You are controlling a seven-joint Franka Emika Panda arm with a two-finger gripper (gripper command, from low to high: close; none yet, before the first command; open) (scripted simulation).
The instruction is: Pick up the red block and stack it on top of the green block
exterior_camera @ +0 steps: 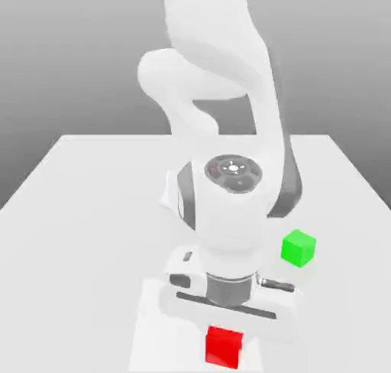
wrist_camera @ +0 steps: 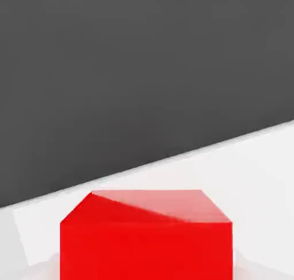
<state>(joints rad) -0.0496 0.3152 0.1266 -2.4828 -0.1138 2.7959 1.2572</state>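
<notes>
The white two-finger gripper (exterior_camera: 226,327) is pinched on the small solid bright-red cube (exterior_camera: 224,346) low over the white table (exterior_camera: 84,211). The small solid bright-green cube (exterior_camera: 298,248) sits nearby toward the exterior view's right, apart from it.

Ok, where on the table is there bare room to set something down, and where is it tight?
The table is bare across the exterior view's left half, from the far edge to the near one, and also behind the green block toward the far right corner. It is crowded near the front, where the gripper sits over the red block.
</notes>
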